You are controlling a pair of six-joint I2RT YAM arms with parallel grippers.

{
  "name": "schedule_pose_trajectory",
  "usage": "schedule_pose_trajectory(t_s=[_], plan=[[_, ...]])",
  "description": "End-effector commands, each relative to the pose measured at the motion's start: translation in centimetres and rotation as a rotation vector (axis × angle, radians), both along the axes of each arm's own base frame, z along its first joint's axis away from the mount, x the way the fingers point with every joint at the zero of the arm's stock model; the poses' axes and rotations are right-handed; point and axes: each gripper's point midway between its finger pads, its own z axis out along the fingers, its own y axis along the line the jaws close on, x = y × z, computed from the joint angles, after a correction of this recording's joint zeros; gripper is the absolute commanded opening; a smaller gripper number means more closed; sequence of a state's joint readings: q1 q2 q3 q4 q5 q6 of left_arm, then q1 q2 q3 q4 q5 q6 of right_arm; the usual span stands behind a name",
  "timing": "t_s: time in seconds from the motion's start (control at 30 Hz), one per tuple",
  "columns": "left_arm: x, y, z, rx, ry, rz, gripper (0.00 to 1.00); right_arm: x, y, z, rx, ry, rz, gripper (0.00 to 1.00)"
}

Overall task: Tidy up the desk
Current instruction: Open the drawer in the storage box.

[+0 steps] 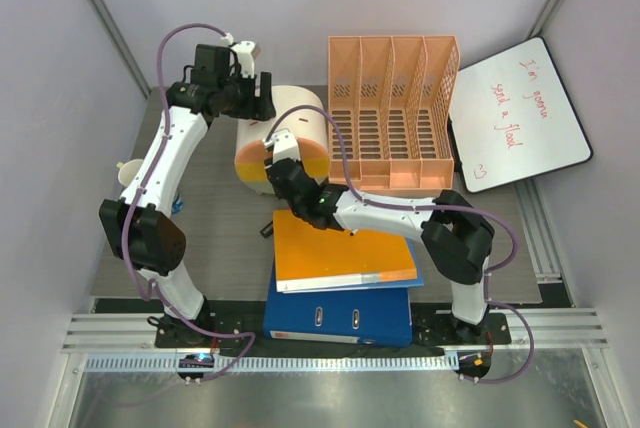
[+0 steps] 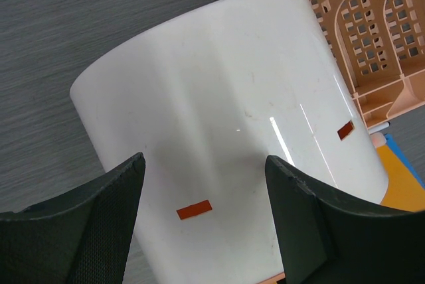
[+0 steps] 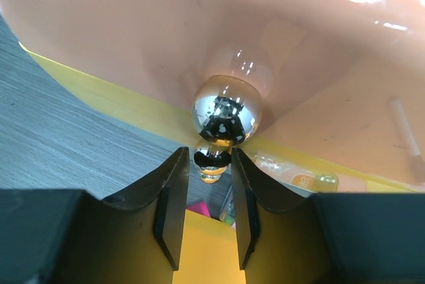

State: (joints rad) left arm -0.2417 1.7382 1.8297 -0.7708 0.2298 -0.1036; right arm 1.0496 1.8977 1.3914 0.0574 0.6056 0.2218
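Your dark grey desk (image 1: 215,233) lying under everything, white bin (image 1: 300,118) on its side at the far middle beside the peach file rack (image 1: 395,108), your left gripper (image 1: 258,98) spread wide just above the bin's wall, your right gripper (image 1: 272,143) at the bin's mouth, fingers (image 3: 169,198) narrow either side of a shiny ball (image 3: 226,111) stem, actual grip impossible to tell

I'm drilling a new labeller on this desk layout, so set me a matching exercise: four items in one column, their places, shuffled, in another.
1. peach plastic file rack
2. white whiteboard with red writing
3. blue ring binder
4. white cylindrical bin

A. near edge of the dark grey desk, under the orange folder
B. farthest right
C. on its side, left of the rack
D. between bin and whiteboard

Pairs: 1-D, 2-B, 3-A, 4-C
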Motion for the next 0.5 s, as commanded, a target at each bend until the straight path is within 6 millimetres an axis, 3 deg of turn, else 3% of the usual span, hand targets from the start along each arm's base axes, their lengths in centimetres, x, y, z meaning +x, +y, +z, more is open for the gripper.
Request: schedule_pose_trajectory(t_s=[0.0,0.47], plan=[[-0.7,0.8,0.4,0.042,-0.016,0.003,0.73,1.1,1.6,2.8,0.111,-0.050,-0.023,0.36],[-0.6,1.0,0.2,0.051,-0.017,0.007,0.73,1.2,0.7,1.7,0.113,-0.016,-0.039,0.15]])
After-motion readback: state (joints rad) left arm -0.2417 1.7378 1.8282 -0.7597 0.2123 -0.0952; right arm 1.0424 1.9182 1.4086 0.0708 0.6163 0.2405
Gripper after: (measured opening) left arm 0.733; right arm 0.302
